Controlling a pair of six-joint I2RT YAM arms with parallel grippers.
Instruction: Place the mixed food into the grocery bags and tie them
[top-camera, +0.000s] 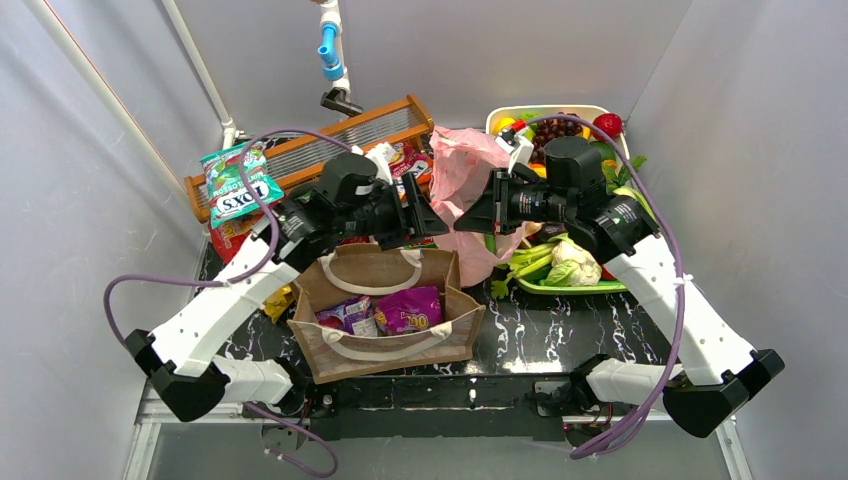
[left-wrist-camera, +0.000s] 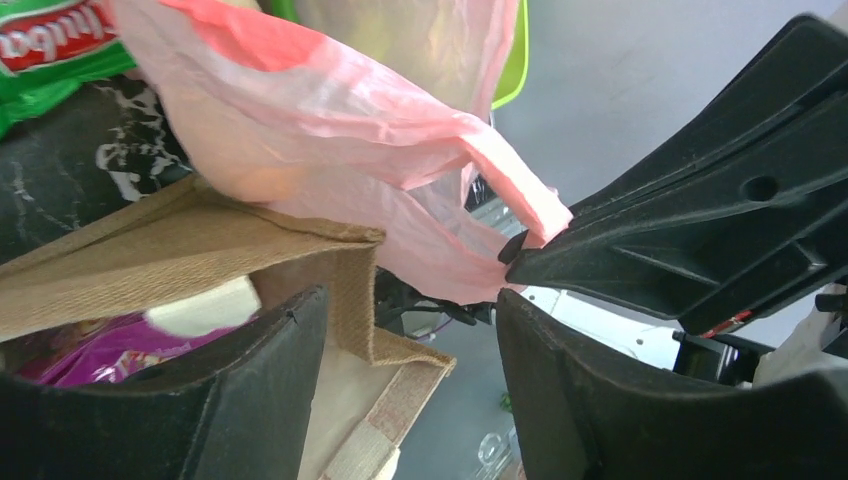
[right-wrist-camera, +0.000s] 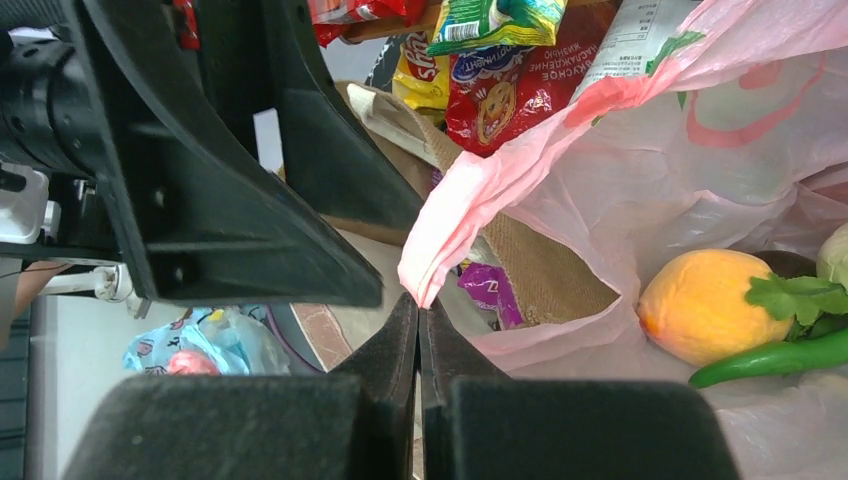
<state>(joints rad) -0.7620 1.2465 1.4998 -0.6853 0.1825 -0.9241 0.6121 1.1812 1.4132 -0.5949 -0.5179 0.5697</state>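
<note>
Centrally, the two hands meet above the far rim of the brown tote (top-camera: 445, 345). The tote stands open on the dark marbled bench (top-camera: 560, 320), just beyond the arm bases, with purple snack packets (top-camera: 408, 308) inside.

The right hand (right-wrist-camera: 418, 308) has its fingers pressed together on the tip of a handle strip of the pink bag (top-camera: 470, 165). The strip runs stretched from the bag toward the left. The left hand (left-wrist-camera: 410, 300) is spread, with nothing between its fingers, and the stretched handle passes just beyond its fingertips.

The pink bag sits far of the tote, between the wooden rack (top-camera: 300, 150) at far left and the trays at right. An orange-yellow fruit (right-wrist-camera: 700, 305) and a green pepper (right-wrist-camera: 770, 360) lie against its film; whether they are inside it cannot be told.

A teal packet (top-camera: 238, 190) leans on the rack. The green tray (top-camera: 570, 288) carries a cauliflower (top-camera: 578, 262), and the white tray (top-camera: 495, 118) holds grapes (top-camera: 555, 130).
</note>
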